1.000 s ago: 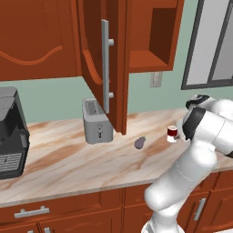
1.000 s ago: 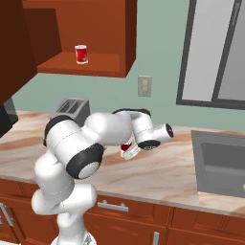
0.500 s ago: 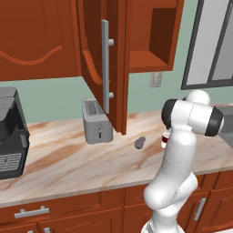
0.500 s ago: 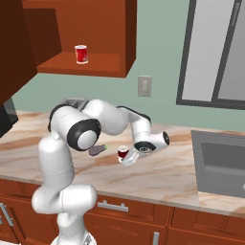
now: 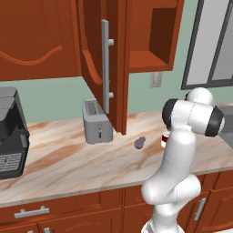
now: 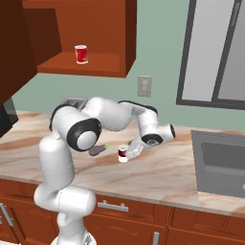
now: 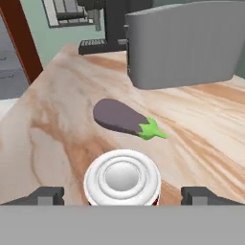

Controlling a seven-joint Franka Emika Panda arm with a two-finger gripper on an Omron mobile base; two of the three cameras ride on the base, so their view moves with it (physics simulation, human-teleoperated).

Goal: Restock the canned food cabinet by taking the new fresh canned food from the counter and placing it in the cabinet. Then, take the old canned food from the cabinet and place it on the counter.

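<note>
Red-and-white old canned food (image 6: 123, 153) stood mid-counter (image 6: 162, 174), beside an eggplant (image 7: 123, 117); gripper (image 7: 122, 195) straddled it, fingers spread wide, nothing held, evidently having just released it.

Purple eggplant w/ green stem (image 7: 125, 119) lies just beyond dark-red-and-white can (image 6: 123, 153), grey toaster (image 7: 182, 43) further behind; marbled beige table (image 6: 162, 172) bare toward sink side.

Eggplant (image 7: 125, 118) between can (image 7: 122, 178) and toaster (image 7: 182, 45)
</note>
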